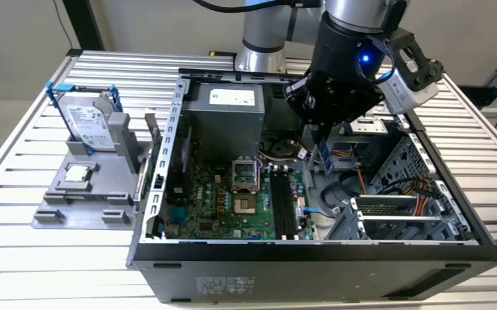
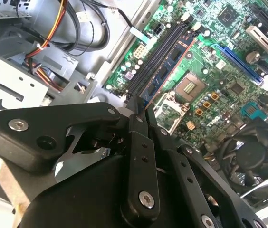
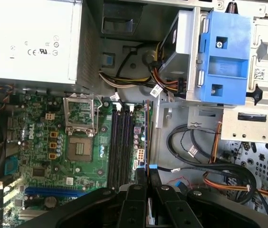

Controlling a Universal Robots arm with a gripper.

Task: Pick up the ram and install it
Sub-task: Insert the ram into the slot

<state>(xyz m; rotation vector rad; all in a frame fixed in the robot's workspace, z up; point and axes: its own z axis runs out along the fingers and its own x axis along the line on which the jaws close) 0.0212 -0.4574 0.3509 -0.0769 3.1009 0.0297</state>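
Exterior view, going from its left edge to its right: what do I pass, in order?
First the hard drive → power supply → ram, held in the gripper → drive cage.

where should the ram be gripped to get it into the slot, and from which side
By its upper edge, from above, fingers across the two flat faces, much as the gripper holds the ram now. It is a thin flat stick; that grip leaves its lower edge free above the motherboard's slots.
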